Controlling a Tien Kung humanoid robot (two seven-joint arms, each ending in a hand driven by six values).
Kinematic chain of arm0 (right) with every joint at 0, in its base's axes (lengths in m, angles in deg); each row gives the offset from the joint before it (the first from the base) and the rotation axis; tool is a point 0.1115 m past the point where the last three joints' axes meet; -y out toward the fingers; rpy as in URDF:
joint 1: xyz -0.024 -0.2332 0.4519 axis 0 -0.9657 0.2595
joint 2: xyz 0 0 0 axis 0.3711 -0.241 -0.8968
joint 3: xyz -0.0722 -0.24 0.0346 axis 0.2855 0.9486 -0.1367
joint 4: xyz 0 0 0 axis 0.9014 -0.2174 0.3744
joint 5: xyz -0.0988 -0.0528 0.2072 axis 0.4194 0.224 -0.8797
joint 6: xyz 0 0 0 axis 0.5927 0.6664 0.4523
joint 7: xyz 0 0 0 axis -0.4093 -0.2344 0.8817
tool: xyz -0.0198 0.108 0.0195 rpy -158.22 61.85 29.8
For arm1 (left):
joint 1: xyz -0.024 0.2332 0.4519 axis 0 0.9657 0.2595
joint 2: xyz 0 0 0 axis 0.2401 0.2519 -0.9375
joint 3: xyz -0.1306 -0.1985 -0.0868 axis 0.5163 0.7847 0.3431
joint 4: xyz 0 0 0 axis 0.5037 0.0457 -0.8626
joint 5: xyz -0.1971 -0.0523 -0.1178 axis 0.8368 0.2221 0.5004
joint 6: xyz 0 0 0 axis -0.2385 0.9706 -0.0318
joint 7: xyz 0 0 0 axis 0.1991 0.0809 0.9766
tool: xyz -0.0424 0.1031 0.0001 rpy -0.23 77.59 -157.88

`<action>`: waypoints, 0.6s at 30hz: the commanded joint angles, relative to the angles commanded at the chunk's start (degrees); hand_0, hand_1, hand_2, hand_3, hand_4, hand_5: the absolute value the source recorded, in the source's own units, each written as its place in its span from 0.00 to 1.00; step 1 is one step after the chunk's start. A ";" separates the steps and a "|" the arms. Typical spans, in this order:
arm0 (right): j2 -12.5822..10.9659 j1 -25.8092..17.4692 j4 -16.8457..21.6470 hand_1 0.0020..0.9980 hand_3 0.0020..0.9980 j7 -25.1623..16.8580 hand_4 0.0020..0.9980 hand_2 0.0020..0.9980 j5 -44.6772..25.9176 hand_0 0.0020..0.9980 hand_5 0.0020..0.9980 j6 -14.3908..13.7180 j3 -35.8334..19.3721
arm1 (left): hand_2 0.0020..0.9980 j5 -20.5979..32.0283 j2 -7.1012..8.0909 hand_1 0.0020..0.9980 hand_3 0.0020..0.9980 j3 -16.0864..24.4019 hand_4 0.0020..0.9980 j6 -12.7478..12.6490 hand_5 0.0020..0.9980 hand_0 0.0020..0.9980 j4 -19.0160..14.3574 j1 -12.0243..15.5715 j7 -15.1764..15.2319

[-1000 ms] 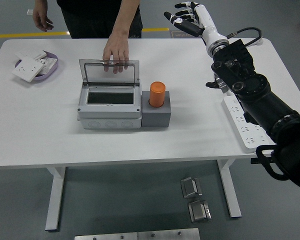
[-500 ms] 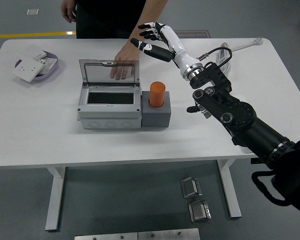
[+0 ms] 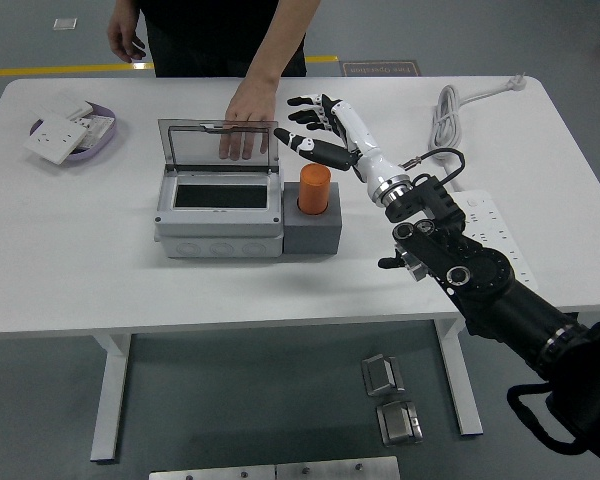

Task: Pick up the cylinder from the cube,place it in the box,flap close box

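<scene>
A white table (image 3: 180, 280) stands on a grey floor. The right hand (image 3: 320, 128) hovers with fingers spread, holding nothing, well in from every table edge. Left of it and lower sits the grey box (image 3: 218, 215), its clear lid (image 3: 218, 146) upright with a person's hand (image 3: 247, 112) behind it. Just below the hand, the orange cylinder (image 3: 315, 188) stands in the grey cube (image 3: 312, 232).

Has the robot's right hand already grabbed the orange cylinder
No, the right hand hovers open above and behind the orange cylinder, which sits upright in the gray cube.
</scene>
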 joint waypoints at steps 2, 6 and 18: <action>0.00 -0.73 0.28 0.67 0.66 -0.16 0.91 0.60 -0.24 0.71 0.37 -0.02 0.27 | 0.49 -0.17 -0.04 0.54 0.54 0.14 0.34 -0.01 0.00 0.54 0.00 0.01 0.02; 0.00 -1.75 -0.37 0.67 0.66 -0.43 0.91 0.60 -0.50 0.71 0.37 0.03 0.56 | 0.49 -0.92 -0.08 0.54 0.54 0.38 0.34 0.12 0.00 0.54 0.00 -0.21 0.15; 0.00 -1.28 -4.77 0.66 0.66 -1.27 0.91 0.58 -3.92 0.67 0.39 0.41 0.90 | 0.49 -1.50 -0.25 0.54 0.54 -0.10 0.34 0.53 0.00 0.54 0.00 -0.34 0.70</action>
